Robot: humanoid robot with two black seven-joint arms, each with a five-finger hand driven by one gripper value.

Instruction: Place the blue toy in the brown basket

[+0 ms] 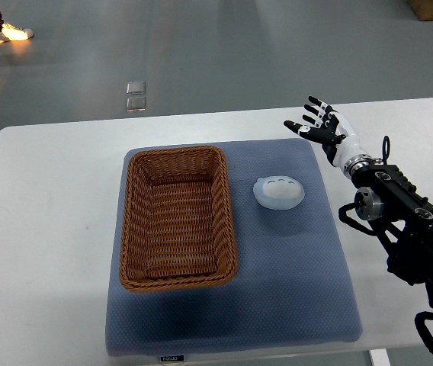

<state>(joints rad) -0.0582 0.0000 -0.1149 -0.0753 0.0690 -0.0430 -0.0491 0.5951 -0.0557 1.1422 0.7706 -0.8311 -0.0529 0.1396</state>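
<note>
Hovering with fingers spread wide and nothing in its grip, the right robot hand (322, 122) sits beyond and to the right of the blue toy (279, 192), well apart from it. No left arm shows anywhere. This looks like the very start: the reach has not closed in, and the toy is not yet grasped. The toy lies on the blue-grey mat (293, 297), just to the right of the brown basket (177, 217), separated from it by a narrow strip of mat. The basket appears empty. The next move likely calls for the robot hand to swing toward the toy, come down over it and close, then carry it left over the basket's rim. The toy itself is pale blue, rounded and low, a soft-looking dome with faint lighter patches on top.
</note>
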